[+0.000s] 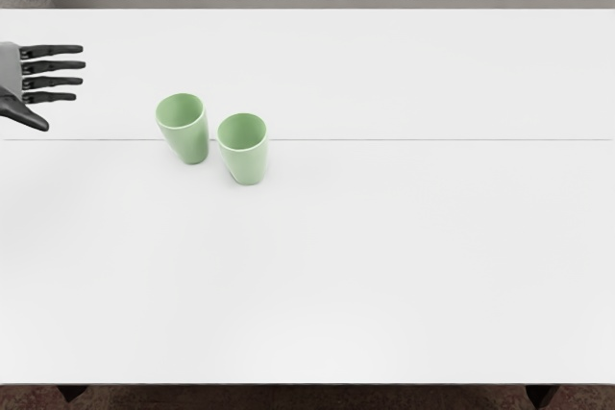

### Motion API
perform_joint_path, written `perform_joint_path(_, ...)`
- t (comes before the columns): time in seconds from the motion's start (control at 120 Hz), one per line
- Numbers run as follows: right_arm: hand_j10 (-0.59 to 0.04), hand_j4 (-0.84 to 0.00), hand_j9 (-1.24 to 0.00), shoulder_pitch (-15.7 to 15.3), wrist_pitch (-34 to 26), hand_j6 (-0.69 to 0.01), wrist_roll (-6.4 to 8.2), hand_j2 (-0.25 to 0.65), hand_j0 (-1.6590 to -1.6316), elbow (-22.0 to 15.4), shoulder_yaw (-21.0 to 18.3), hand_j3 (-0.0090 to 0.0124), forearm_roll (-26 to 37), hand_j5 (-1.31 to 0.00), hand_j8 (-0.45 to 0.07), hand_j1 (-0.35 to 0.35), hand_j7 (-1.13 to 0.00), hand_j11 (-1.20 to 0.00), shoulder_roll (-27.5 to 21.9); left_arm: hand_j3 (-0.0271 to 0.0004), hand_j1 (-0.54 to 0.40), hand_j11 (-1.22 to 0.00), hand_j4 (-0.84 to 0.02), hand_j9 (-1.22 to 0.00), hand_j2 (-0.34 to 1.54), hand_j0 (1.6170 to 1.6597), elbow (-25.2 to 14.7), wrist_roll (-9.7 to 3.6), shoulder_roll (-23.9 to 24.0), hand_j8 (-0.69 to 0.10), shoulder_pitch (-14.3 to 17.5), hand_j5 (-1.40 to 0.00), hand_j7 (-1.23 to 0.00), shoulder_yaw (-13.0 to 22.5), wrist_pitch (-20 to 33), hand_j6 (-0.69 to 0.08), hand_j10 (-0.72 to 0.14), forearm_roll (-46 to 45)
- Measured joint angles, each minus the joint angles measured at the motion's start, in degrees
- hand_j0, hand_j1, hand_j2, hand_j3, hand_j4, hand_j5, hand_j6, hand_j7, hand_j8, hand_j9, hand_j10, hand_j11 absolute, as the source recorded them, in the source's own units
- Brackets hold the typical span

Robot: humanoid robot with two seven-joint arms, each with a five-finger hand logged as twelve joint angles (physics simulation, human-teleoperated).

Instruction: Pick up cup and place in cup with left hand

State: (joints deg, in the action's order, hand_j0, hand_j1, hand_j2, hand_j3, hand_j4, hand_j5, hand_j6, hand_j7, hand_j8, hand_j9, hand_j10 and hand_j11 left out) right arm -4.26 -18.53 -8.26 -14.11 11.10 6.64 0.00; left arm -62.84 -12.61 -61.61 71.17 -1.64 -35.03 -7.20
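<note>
While left robot hand (35, 82), fingers outstretched, holds nothing — left cup (188, 136), right cup (246, 160) stand inside table (307, 379) edges.

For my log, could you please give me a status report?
Left black and grey robot hand open, empty; right out of view. Tapered pale green cup upright, matching cup upright beside it, not nested. Nothing visible between hand and cups.

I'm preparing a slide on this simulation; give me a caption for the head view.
Left hand open at the table's edge, two green cups standing side by side, apart.
</note>
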Motion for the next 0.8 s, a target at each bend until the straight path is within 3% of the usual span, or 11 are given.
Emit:
perform_joint_path(0.108, -0.029, -0.029, -0.04, 0.0, 0.0, -0.029, -0.05, -0.006, -1.6581, 0.1, 0.0, 0.0000, 0.0, -0.04, -0.029, -0.315, -0.04, -0.04, 0.0, 0.0000, 0.349, 0.00, 0.001, 0.00, 0.00, 1.6581, 0.0, -0.35, 3.6, 0.001, -0.1, 0.00, 0.00, 0.0, 0.0, 0.001, 0.001, 0.1)
perform_joint_path(0.167, -0.029, -0.029, -0.04, 0.0, 0.0, -0.029, -0.07, -0.006, -1.6581, 0.1, 0.0, 0.0000, 0.0, -0.04, -0.029, -0.315, -0.04, -0.04, 0.0, 0.0000, 0.349, 0.00, 0.001, 0.00, 0.00, 1.6581, -0.1, -1.78, 7.8, 0.001, 0.9, 0.00, 0.00, -0.1, 0.0, 0.001, 0.001, 1.0)
perform_joint_path(0.217, -0.029, -0.029, -0.04, 0.0, 0.0, -0.029, -0.08, -0.006, -1.6581, 0.1, 0.1, 0.0000, 0.0, -0.04, -0.029, -0.315, -0.04, -0.04, 0.0, 0.0000, 0.349, 0.00, 0.000, 0.00, 0.00, 1.6581, -0.7, -3.19, 8.7, 0.001, 3.3, 0.00, 0.00, -0.2, 0.0, 0.001, 0.000, 2.8)
perform_joint_path(0.342, -0.028, -0.028, -0.04, 0.1, 0.0, -0.029, -0.05, -0.006, -1.6581, -0.7, 0.1, 0.0000, 0.0, -0.04, -0.028, -0.315, -0.04, -0.04, 0.0, 0.0000, 0.349, 0.00, 0.000, 0.00, 0.00, 1.6581, -9.8, -5.24, 7.4, 0.000, 7.9, 0.00, 0.00, -0.4, 0.0, 0.000, 0.000, 9.1)
perform_joint_path(0.4, -0.028, -0.028, -0.04, 0.1, 0.0, -0.028, -0.03, -0.006, -1.6581, -1.0, 0.0, 0.0000, 0.0, -0.04, -0.028, -0.315, -0.04, -0.04, 0.0, 0.0000, 0.349, 0.00, -0.001, 0.00, 0.00, 1.6581, -13.7, -7.71, 7.4, -0.001, 9.3, 0.00, 0.00, -0.5, 0.0, -0.001, 0.000, 11.3)
perform_joint_path(0.508, -0.028, -0.028, -0.04, 0.1, 0.0, -0.028, -0.01, -0.005, -1.6581, -1.2, 0.0, 0.0000, 0.0, -0.04, -0.028, -0.316, -0.04, -0.04, 0.0, 0.0000, 0.349, 0.00, -0.001, 0.00, 0.00, 1.6581, -20.0, -15.54, 8.2, -0.001, 15.6, 0.00, 0.00, -0.6, 0.0, -0.001, -0.001, 14.2)
perform_joint_path(0.567, -0.028, -0.028, -0.04, 0.0, 0.0, -0.028, -0.01, -0.005, -1.6581, -1.3, 0.0, 0.0000, -0.1, -0.04, -0.028, -0.316, -0.04, -0.04, 0.0, 0.0000, 0.349, 0.00, -0.001, 0.00, 0.00, 1.6581, -22.6, -18.48, 8.5, -0.002, 17.4, 0.00, 0.00, -0.6, 0.0, -0.002, -0.001, 16.5)
perform_joint_path(0.625, -0.028, -0.028, -0.04, 0.0, 0.0, -0.028, -0.01, -0.005, -1.6581, -1.3, 0.0, 0.0000, 0.0, -0.04, -0.028, -0.316, -0.04, -0.04, 0.0, 0.0000, 0.349, 0.00, -0.002, 0.00, 0.00, 1.6581, -24.5, -20.16, 9.5, -0.002, 19.9, 0.00, 0.00, -0.6, 0.0, -0.002, -0.002, 20.2)
perform_joint_path(0.692, -0.028, -0.028, -0.04, 0.0, 0.0, -0.028, -0.01, -0.005, -1.6581, -1.3, 0.0, 0.0000, 0.0, -0.04, -0.028, -0.316, -0.04, -0.04, 0.0, 0.0000, 0.349, 0.00, -0.002, 0.00, 0.00, 1.6581, -25.8, -21.21, 12.2, -0.002, 23.4, 0.00, 0.00, -0.6, 0.0, -0.003, -0.002, 24.5)
perform_joint_path(0.8, -0.028, -0.028, -0.04, 0.0, 0.0, -0.028, -0.01, -0.005, -1.6581, -1.4, 0.0, 0.0000, 0.0, -0.04, -0.028, -0.316, -0.04, -0.04, 0.0, 0.0000, 0.349, 0.00, -0.002, 0.00, 0.00, 1.6581, -27.7, -21.97, 14.6, -0.002, 23.7, 0.00, 0.00, -0.6, 0.0, -0.003, -0.002, 32.9)
